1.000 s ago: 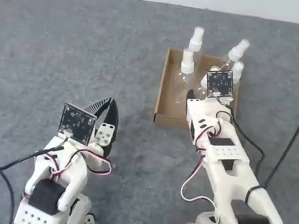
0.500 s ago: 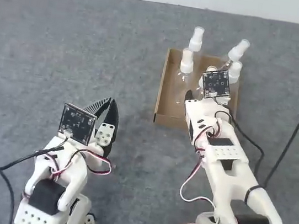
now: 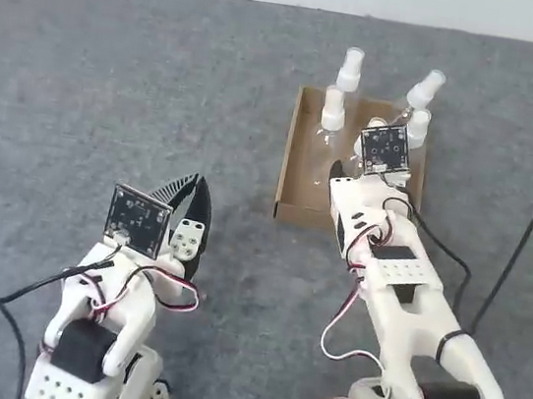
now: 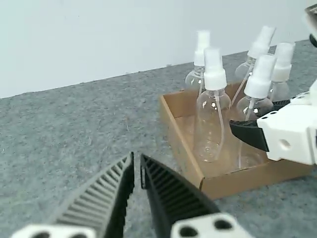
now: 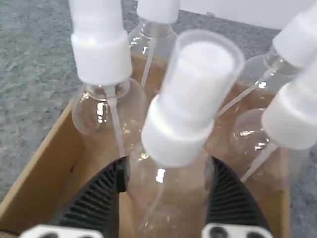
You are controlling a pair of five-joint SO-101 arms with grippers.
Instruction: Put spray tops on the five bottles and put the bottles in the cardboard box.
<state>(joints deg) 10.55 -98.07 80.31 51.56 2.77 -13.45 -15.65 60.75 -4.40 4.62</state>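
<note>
Your right gripper (image 5: 166, 201) clamps a spray-topped bottle (image 5: 171, 148) inside the cardboard box (image 5: 42, 166). Your left gripper (image 4: 137, 168) hangs all but closed, empty, over the desk (image 4: 59, 129).

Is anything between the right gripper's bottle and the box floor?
Nothing visible does. The bottle in the right gripper is down between the cardboard box walls; the four other bottles stand beside it.
</note>
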